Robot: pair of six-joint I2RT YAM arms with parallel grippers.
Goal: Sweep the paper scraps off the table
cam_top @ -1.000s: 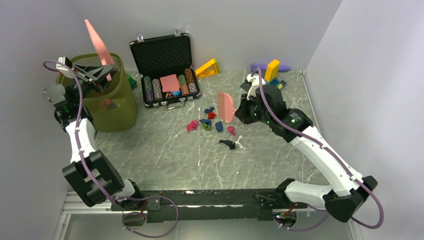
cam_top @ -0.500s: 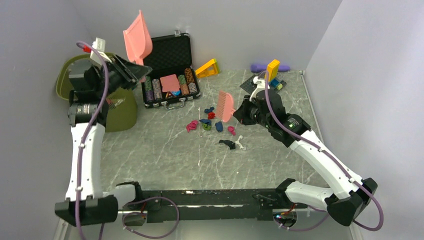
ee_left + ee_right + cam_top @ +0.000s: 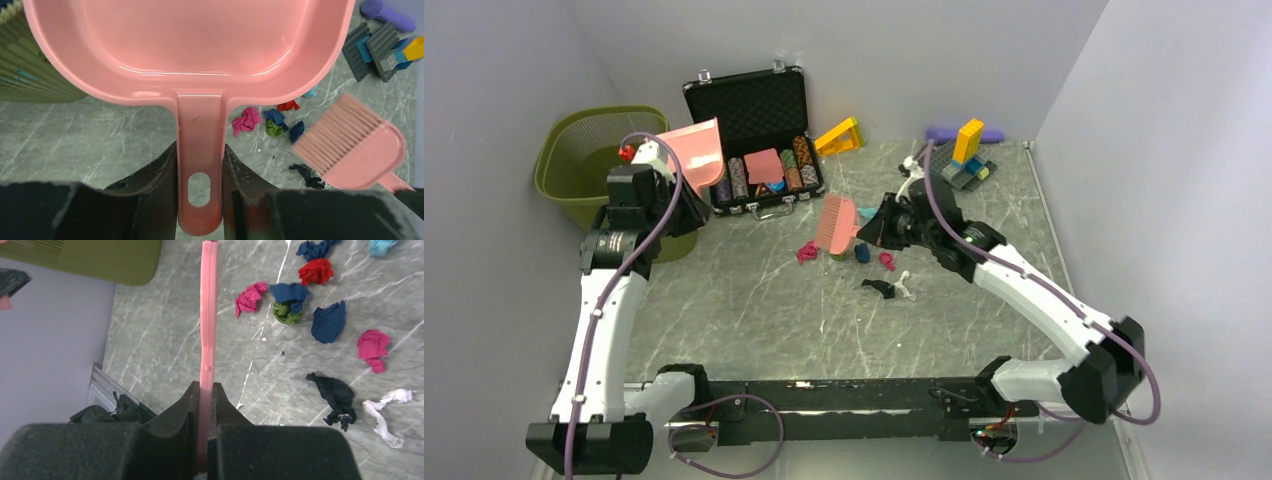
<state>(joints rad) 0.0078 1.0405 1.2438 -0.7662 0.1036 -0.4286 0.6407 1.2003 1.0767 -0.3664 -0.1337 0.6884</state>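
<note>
Just ahead of the right gripper (image 3: pixel 206 395) the paper scraps (image 3: pixel 290 300) are seen clustered on the tabletop (image 3: pixel 150 340) — red, pink, blue, green, black and white wads. A pink brush (image 3: pixel 208 315) is pinched by its handle between that gripper's pressed-together jaws. A pink dustpan (image 3: pixel 190 45) is clamped by its handle in the left gripper (image 3: pixel 200 165), with the scraps well ahead of it. Gathering is judged to be in hand, some scraps already tipped into the bin — next, the pan's lip would need laying flat beside the cluster and the bristles drawing towards it. No writing can be read.
</note>
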